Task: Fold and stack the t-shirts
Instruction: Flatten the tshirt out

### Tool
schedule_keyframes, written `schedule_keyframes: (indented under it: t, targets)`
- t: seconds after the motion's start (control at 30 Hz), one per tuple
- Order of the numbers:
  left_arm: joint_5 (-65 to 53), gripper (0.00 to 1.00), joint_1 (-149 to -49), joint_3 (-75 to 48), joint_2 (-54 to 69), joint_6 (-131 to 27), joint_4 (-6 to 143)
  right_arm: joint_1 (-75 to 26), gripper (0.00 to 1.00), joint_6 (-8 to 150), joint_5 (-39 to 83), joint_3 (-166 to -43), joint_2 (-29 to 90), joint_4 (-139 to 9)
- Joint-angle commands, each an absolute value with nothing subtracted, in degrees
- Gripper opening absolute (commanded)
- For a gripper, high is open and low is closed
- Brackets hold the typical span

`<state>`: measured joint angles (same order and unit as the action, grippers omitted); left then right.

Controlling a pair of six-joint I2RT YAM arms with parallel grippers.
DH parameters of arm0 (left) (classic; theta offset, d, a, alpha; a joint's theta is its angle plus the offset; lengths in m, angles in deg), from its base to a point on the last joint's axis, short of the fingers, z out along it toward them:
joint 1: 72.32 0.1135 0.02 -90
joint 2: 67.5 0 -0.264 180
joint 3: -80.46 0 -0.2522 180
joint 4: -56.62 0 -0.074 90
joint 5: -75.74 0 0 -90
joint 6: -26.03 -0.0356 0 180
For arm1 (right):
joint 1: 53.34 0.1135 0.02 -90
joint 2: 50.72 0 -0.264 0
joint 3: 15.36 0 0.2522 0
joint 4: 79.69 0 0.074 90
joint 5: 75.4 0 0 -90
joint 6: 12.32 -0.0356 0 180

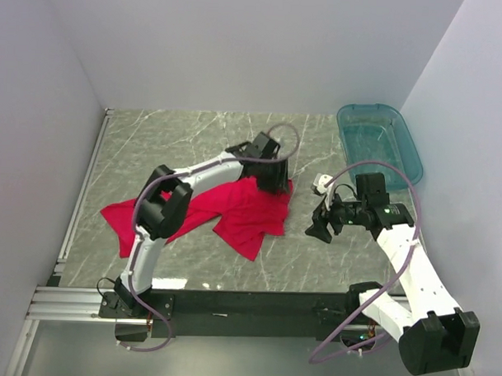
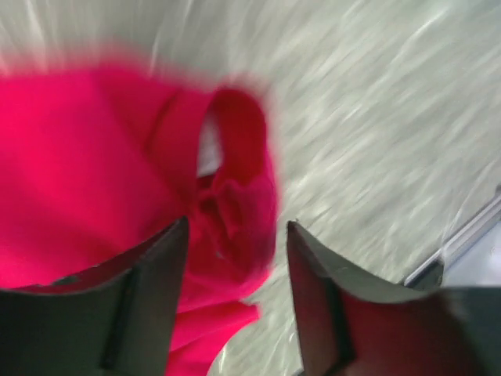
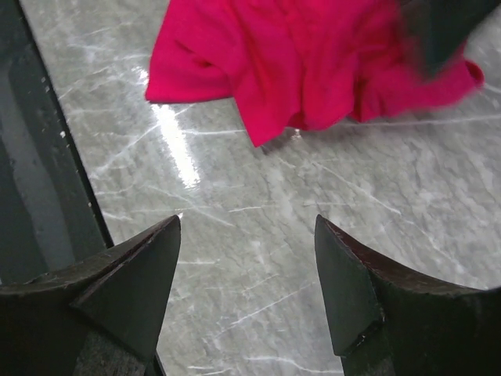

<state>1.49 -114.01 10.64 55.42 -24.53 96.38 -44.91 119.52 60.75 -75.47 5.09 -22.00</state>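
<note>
T-shirt (image 1: 234,212), red, lying crumpled and unfolded on the marbled table (image 1: 195,145), mid-table and partly hidden under the left arm. Its long axis runs across the table, from a tip at the near left to the bunched collar (image 2: 235,133) at the far right; a white neck label (image 2: 207,149) shows inside the collar, which points toward the right arm. The left gripper (image 2: 235,235) hangs just above the collar end with its jaws apart and nothing clamped; that view is motion-blurred. The right gripper (image 3: 246,227) hovers wide over bare table just beside the shirt's right edge, holding nothing. The step in hand is probably spreading the garment flat. It would go best if each gripper pinched a single layer at opposite shoulders, not the bunched collar, and drew the cloth low along its axis.
</note>
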Motion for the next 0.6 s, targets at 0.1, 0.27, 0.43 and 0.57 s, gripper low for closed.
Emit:
schedule_keyframes:
  t: [0.1,0.27,0.43,0.57]
  targets:
    - [-13.7,0.7,-113.6,13.1,34.4,-36.1,90.9,-40.3,0.77,130.1,63.0,-76.8,6.3,-17.8]
    - [-21.4,0.76,-113.4,-0.3,16.8,-40.8,89.0,-28.8,0.79,132.1,53.4,-77.7,10.3,-24.9]
    - [-33.7,0.87,-112.9,-23.3,-7.7,-37.1,87.4,-15.4,0.78,126.7,38.8,-78.6,19.5,-36.0]
    - [-38.9,0.95,-112.7,-37.4,-26.9,-33.0,88.7,-7.7,0.78,124.5,25.5,-81.2,29.1,-41.5]
